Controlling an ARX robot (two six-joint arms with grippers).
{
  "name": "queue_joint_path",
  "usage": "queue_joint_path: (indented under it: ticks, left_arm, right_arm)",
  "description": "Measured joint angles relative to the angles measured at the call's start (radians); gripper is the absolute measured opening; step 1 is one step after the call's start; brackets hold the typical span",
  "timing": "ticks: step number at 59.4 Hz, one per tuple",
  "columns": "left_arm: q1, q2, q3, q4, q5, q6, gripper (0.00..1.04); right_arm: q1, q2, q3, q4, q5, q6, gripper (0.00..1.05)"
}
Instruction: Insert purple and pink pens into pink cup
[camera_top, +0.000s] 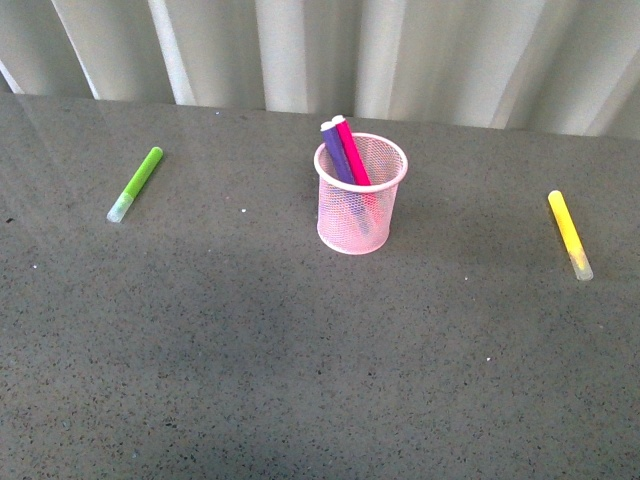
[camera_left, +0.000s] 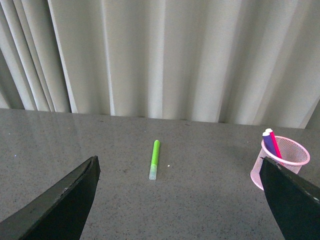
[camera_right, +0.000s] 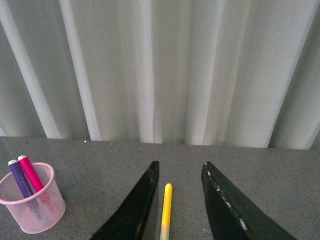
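The pink cup (camera_top: 361, 195) stands upright at the middle of the grey table. The purple pen (camera_top: 336, 152) and the pink pen (camera_top: 352, 152) stand inside it, leaning toward the back left, tips above the rim. The cup also shows in the left wrist view (camera_left: 290, 150) and the right wrist view (camera_right: 31, 207), with both pens in it. No arm shows in the front view. My left gripper (camera_left: 180, 167) is open and empty, with the cup beside one finger. My right gripper (camera_right: 181, 167) is partly open and empty.
A lime-green marker (camera_top: 135, 184) lies at the table's left, also in the left wrist view (camera_left: 154, 159). A yellow marker (camera_top: 569, 234) lies at the right; in the right wrist view it (camera_right: 166, 210) lies on the table in line with my right jaws' gap. A pale curtain (camera_top: 320, 50) hangs behind the table.
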Motion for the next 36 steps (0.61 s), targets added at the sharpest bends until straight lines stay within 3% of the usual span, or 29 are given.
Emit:
queue_joint_path:
  ticks: [4, 8, 36]
  left_arm:
    - [0.000, 0.000, 0.000, 0.000, 0.000, 0.000, 0.98]
    - [0.000, 0.000, 0.000, 0.000, 0.000, 0.000, 0.98]
    - [0.000, 0.000, 0.000, 0.000, 0.000, 0.000, 0.98]
  right_arm:
    - [0.012, -0.047, -0.020, -0.026, 0.013, 0.000, 0.16]
    - [0.070, -0.095, -0.038, -0.058, 0.090, -0.003, 0.03]
    - [0.101, -0.330, -0.095, -0.207, 0.097, -0.003, 0.03]
